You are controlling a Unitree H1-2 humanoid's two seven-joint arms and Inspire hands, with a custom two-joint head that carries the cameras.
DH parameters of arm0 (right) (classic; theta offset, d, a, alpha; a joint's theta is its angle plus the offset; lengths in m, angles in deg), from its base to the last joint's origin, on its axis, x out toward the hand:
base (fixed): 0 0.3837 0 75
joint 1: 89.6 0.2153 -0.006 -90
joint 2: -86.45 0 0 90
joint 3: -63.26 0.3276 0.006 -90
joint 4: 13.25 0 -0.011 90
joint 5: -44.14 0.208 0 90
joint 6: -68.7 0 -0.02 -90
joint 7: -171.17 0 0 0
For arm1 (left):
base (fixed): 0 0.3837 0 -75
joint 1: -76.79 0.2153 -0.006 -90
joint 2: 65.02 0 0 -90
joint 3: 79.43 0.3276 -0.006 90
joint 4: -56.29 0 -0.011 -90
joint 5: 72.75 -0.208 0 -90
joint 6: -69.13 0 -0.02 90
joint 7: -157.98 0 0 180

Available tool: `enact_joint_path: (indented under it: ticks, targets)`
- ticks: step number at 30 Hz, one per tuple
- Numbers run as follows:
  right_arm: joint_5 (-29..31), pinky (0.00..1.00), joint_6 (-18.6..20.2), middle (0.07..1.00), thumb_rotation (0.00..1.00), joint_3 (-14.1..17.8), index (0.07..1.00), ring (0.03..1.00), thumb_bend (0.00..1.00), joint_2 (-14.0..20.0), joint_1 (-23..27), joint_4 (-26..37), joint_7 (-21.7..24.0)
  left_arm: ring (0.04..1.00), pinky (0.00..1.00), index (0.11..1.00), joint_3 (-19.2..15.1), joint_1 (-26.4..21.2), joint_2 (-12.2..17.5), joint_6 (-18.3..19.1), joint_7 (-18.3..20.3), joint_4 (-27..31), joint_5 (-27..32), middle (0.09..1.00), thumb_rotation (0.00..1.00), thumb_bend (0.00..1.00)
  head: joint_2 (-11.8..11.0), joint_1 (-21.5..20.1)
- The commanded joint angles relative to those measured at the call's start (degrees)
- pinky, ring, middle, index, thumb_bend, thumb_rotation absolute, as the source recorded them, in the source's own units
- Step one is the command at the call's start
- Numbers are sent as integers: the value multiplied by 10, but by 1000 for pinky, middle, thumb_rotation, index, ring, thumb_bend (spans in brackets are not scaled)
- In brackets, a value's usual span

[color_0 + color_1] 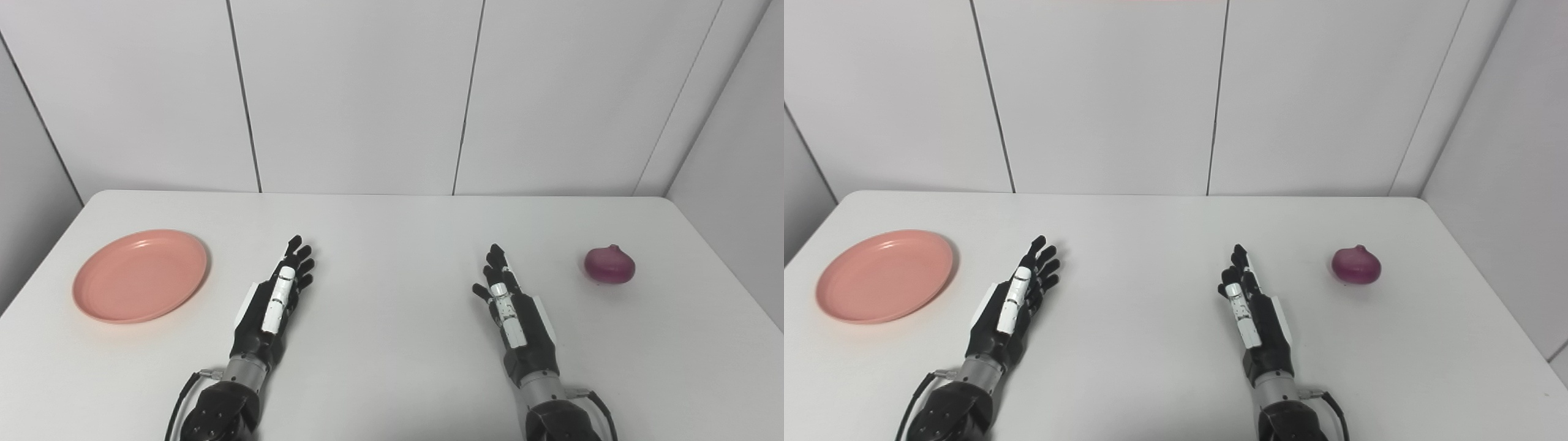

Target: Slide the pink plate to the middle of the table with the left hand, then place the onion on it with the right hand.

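Note:
A pink plate (139,275) lies flat at the left side of the white table (392,226). A purple-red onion (609,264) sits at the right side. My left hand (275,300) rests open near the table's front, to the right of the plate and apart from it, fingers stretched forward. My right hand (511,303) also rests open with fingers stretched forward, to the left of the onion and apart from it. Both hands hold nothing.
White wall panels stand behind the table's far edge. Grey walls flank the table left and right. The table's right edge runs close to the onion.

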Motion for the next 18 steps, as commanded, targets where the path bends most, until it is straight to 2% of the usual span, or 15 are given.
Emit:
enact_joint_path:
  ticks: [1,6,18]
  targets:
    - [-4,1000,-4,1000,863,0,1000,1000,682,-2,8,10,-2,962,953,974,3,-6,4,-18,3,-4,-5,974,1000,524,-2,4]
    - [-8,1000,-14,1000,855,-4,1000,1000,685,-2,7,10,-1,967,963,982,4,-13,4,-11,5,-14,-3,980,1000,518,-4,8]
    - [2,1000,-29,1000,858,0,1000,1000,709,6,13,-7,9,965,959,982,4,-16,5,-25,2,-28,-9,980,1000,533,-17,12]
